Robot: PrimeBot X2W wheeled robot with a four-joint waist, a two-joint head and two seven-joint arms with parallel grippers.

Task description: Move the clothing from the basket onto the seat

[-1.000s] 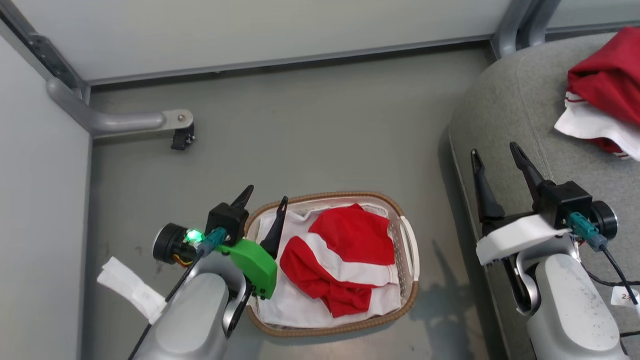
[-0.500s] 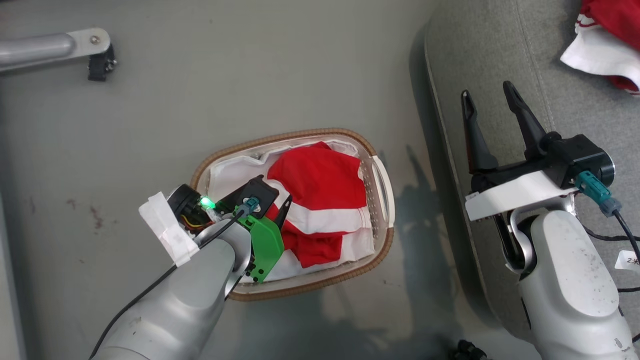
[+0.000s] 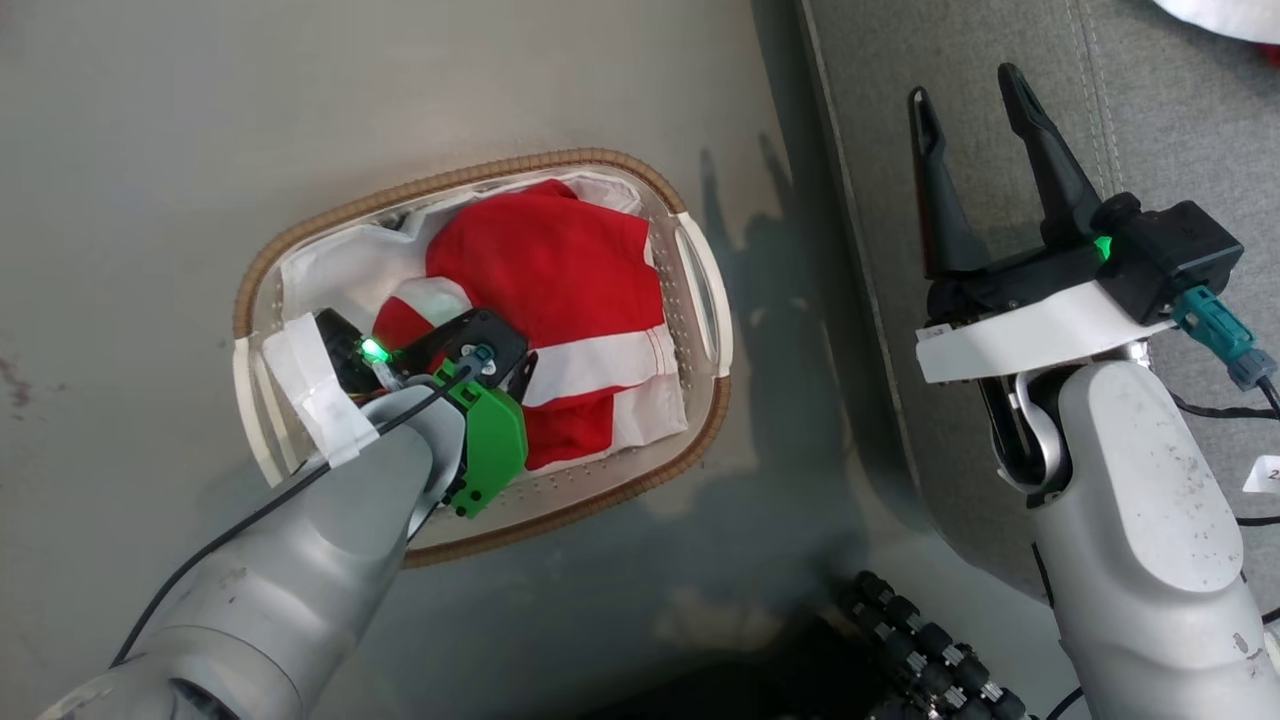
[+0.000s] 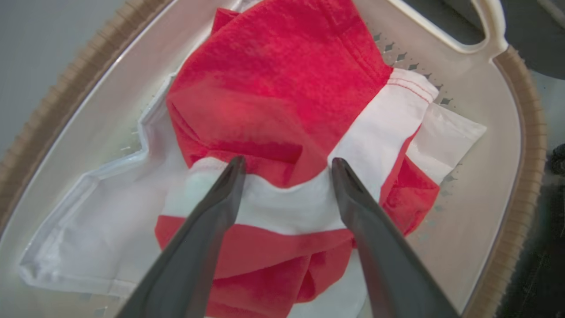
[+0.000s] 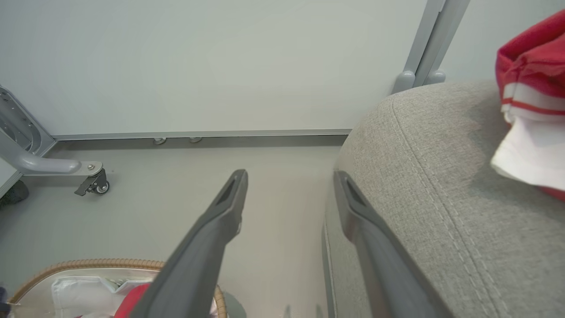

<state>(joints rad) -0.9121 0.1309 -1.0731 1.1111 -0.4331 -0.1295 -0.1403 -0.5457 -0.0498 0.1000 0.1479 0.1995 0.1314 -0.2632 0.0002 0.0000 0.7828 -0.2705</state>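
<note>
Left gripper [image 4: 287, 164] is down in the basket [image 4: 532, 132], jaws spread wide, tips on the red garment's [image 4: 273, 97] white band. Right gripper [image 3: 965, 85] hangs open over the seat [image 3: 1170, 110] edge; the other garment [image 5: 529, 88] lies there.

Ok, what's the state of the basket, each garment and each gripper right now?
basket: upright on the floor.
red garment: crumpled in the basket, not gripped.
second red garment: bunched on the seat.
left gripper: open, tips at the basket's garment.
right gripper: open, empty, over the seat edge.
</note>
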